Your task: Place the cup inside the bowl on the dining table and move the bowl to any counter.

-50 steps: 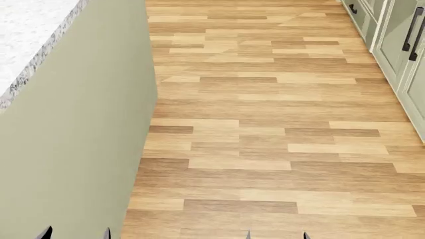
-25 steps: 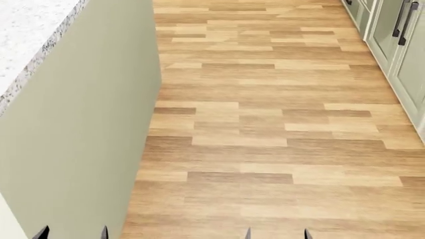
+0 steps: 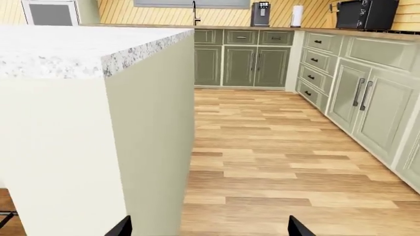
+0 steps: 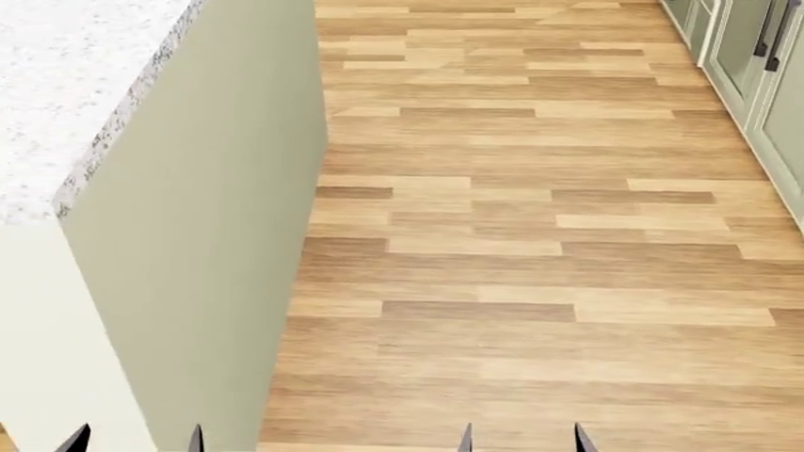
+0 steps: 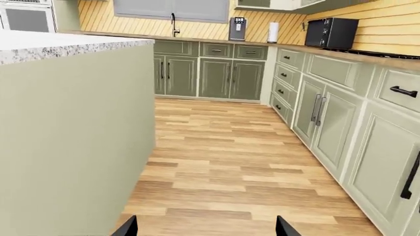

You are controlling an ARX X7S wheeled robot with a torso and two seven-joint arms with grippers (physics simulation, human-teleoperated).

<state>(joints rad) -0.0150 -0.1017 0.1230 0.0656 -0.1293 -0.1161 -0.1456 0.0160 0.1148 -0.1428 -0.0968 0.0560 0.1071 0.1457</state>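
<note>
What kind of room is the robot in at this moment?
Most likely a home kitchen: green cabinets under a wooden counter, a faucet, a coffee machine and a black microwave.

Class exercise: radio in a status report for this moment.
Both end effectors open, empty. Cup and bowl not in view. Speckled table close on the left; floor ahead bare.

Change: we see more of the dining table (image 4: 63, 104) top and its near corner; cabinets (image 4: 766, 56) slide rightward.

Speckled white stone dining table (image 4: 51, 85), matt sage panel sides; wood-plank floor (image 4: 528, 235), slight sheen
</note>
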